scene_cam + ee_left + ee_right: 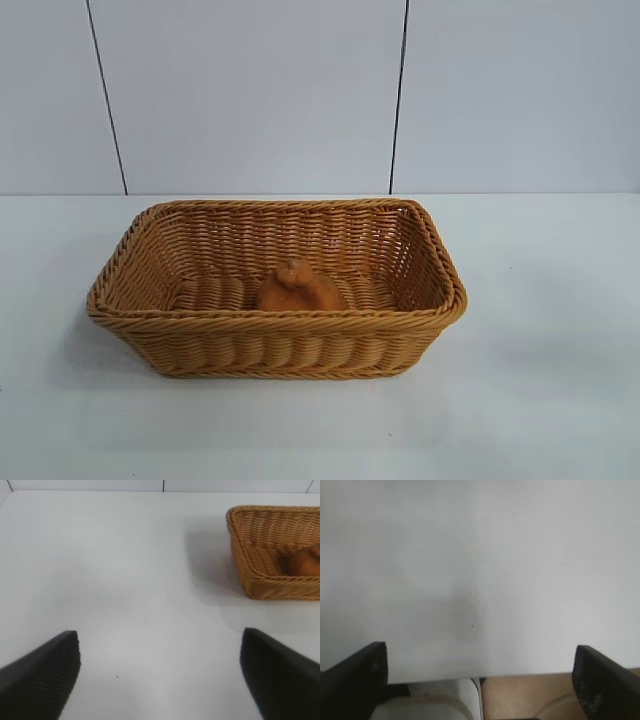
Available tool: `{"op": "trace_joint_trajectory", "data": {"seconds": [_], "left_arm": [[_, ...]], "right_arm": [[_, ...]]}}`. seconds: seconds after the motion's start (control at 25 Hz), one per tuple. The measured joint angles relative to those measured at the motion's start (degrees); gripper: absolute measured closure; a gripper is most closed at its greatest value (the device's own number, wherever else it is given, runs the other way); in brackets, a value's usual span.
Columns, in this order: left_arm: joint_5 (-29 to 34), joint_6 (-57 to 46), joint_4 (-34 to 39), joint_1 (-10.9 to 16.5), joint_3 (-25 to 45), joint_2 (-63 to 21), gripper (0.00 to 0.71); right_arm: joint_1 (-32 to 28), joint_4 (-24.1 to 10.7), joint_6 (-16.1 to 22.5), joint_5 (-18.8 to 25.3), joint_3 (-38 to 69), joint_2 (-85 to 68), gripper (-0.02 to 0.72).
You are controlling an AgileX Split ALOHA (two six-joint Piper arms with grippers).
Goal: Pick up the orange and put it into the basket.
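Already Inside: Orange Found in the Basket

The orange is seen resting on the floor of the basket, near the middle and close to the front wall. The basket is set on the white table. The left gripper is held over bare table, well apart from the basket, its fingers spread wide. The right gripper is likewise spread wide above the table's edge.

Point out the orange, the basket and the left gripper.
orange (300,290): exterior view, on its lumpy body.
basket (270,321): exterior view, on the near braided rim.
left gripper (160,675): left wrist view, midway between its open fingertips.
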Motion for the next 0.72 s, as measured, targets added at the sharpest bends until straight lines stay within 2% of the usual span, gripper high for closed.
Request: {"op": "trace_joint_trajectory", "data": {"seconds": [0.44, 0.72], "left_arm": [[0.0, 0.0, 0.0, 0.0, 0.0, 0.0, 0.092], [0.0, 0.0, 0.0, 0.0, 0.0, 0.0, 0.092]], "right_arm": [[0.0, 0.1, 0.0, -0.1, 0.3, -28.0, 0.01], [0.0, 0.1, 0.0, 0.0, 0.3, -30.9, 0.01]]}}
